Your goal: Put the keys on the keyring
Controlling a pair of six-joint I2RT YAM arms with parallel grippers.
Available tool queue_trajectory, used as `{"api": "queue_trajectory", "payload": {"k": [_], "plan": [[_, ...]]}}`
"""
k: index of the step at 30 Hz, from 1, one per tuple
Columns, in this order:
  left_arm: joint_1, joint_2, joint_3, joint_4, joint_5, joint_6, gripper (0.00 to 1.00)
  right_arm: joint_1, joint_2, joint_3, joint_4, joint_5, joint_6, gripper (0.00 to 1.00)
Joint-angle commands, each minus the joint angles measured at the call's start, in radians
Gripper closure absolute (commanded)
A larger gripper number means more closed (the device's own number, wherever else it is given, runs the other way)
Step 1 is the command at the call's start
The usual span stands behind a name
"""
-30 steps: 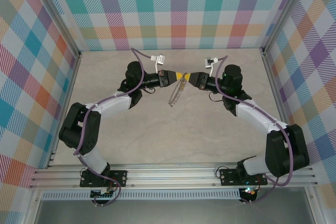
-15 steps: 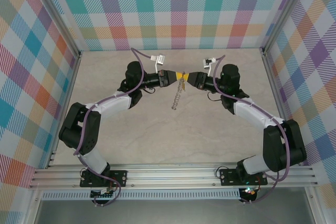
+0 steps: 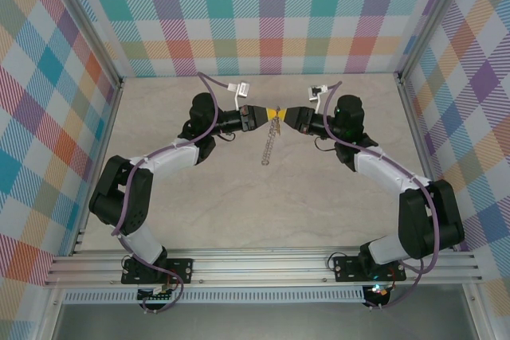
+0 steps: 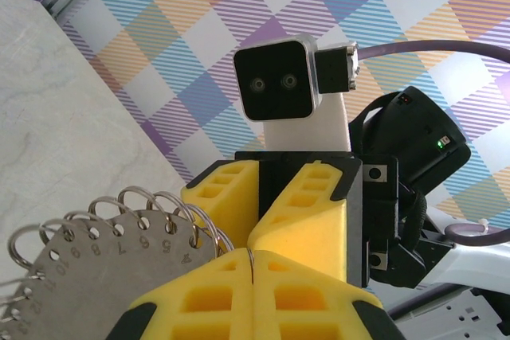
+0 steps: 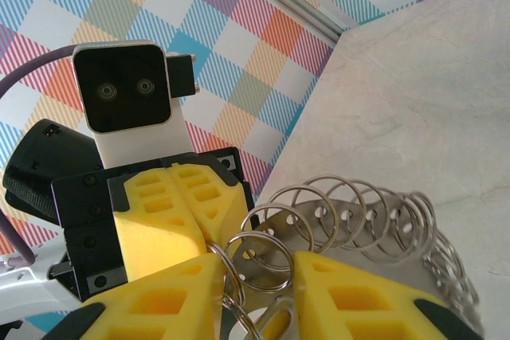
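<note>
My left gripper [image 3: 265, 115] and right gripper [image 3: 288, 115] meet tip to tip above the middle of the table. In the left wrist view the left gripper [image 4: 253, 270] is shut on a thin silver ring of the keyring [image 4: 252, 255]. A numbered metal plate [image 4: 96, 272] carrying several rings hangs from it and dangles down [image 3: 270, 145]. In the right wrist view the right gripper [image 5: 256, 267] stands with its jaws a ring's width apart, rings [image 5: 256, 256] between them. A small slotted silver piece [image 5: 273, 326], perhaps the key, sits low in that gap.
The marble-look tabletop [image 3: 239, 205] is walled by plaid panels [image 3: 271, 21] and aluminium rails [image 3: 263, 264]. Each wrist view faces the other arm's white camera block [image 4: 279, 77], [image 5: 127, 85].
The right gripper has pushed a little closer to the left one. The hanging plate has swung from a slanted pose to hanging straighter. The left gripper keeps its hold.
</note>
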Motion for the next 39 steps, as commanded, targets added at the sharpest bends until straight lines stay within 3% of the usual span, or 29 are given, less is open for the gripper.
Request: {"api": "queue_trajectory", "payload": {"k": [1, 5, 9, 11, 15, 19, 25, 30, 38, 39], "plan": [[-0.021, -0.003, 0.03, 0.025, 0.036, 0.004, 1.0, 0.022, 0.006, 0.048, 0.066, -0.033, 0.006, 0.7], [-0.025, -0.001, 0.034, 0.019, 0.038, 0.007, 1.0, 0.028, 0.017, 0.06, 0.068, -0.035, 0.008, 0.75], [-0.026, -0.003, 0.036, 0.004, 0.036, 0.016, 1.0, 0.03, 0.021, 0.064, 0.076, -0.042, 0.012, 0.88], [-0.026, -0.002, 0.037, 0.0, 0.035, 0.018, 1.0, 0.031, 0.017, 0.061, 0.079, -0.042, 0.011, 0.88], [-0.026, -0.002, 0.039, -0.01, 0.035, 0.022, 1.0, 0.033, 0.003, 0.054, 0.085, -0.051, 0.012, 0.72], [-0.027, -0.003, 0.039, -0.012, 0.032, 0.026, 1.0, 0.033, -0.022, 0.038, 0.074, -0.023, 0.001, 0.7], [-0.029, -0.003, 0.041, -0.01, 0.035, 0.023, 1.0, 0.033, -0.016, 0.047, 0.08, -0.024, 0.01, 0.81], [-0.029, -0.007, 0.036, -0.005, 0.031, 0.02, 1.0, 0.033, -0.016, 0.053, 0.095, -0.034, 0.02, 1.0], [-0.029, -0.022, 0.018, 0.066, 0.021, -0.009, 1.0, -0.008, -0.078, 0.021, 0.016, 0.008, -0.014, 1.0], [-0.029, -0.024, 0.016, 0.084, 0.024, -0.019, 1.0, -0.018, -0.088, 0.014, 0.015, 0.005, -0.004, 0.84]]}}
